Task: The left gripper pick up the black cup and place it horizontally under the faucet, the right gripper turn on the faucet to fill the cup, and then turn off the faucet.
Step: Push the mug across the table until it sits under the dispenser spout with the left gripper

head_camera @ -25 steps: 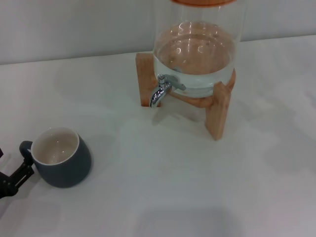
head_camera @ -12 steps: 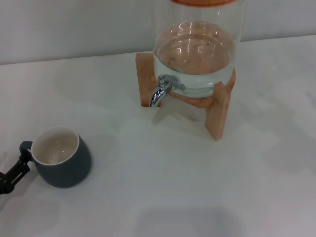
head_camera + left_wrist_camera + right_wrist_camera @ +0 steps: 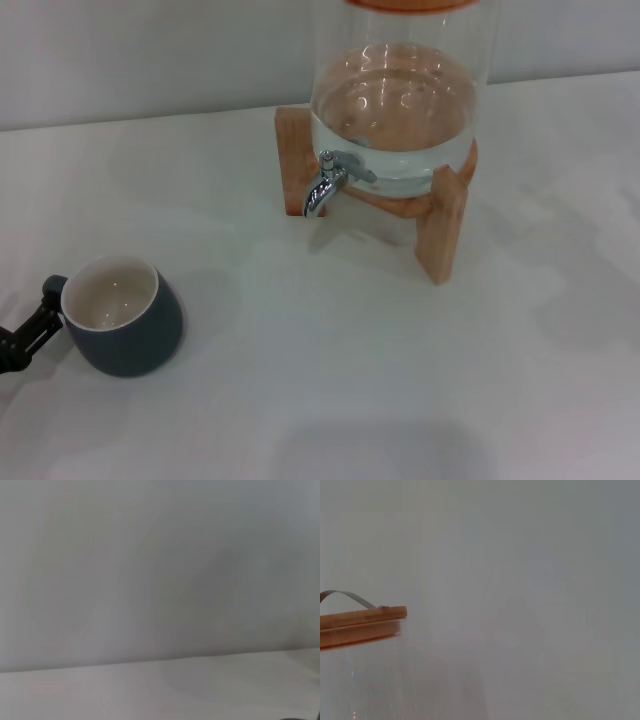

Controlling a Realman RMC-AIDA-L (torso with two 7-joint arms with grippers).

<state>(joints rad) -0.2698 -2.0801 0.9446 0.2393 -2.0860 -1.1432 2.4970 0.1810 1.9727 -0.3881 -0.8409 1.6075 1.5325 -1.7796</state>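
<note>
From my head camera, the rounded dark slate-grey cup point(image 3: 122, 317) stands upright on the white tabletop point(image 3: 330, 380), well apart from the chrome faucet point(image 3: 328, 180). My left end effector point(image 3: 24, 330) touches its handle; I cannot tell its finger state. My right wrist camera shows a wooden dispenser lid point(image 3: 360, 625).

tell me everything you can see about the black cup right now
The black cup is a rounded, dark slate-grey mug with a cream-white inside that looks empty. It stands upright on the white table, near the front left, well away from the faucet. Its small loop handle points left, and the left gripper is right at that handle, apparently touching it.
</note>
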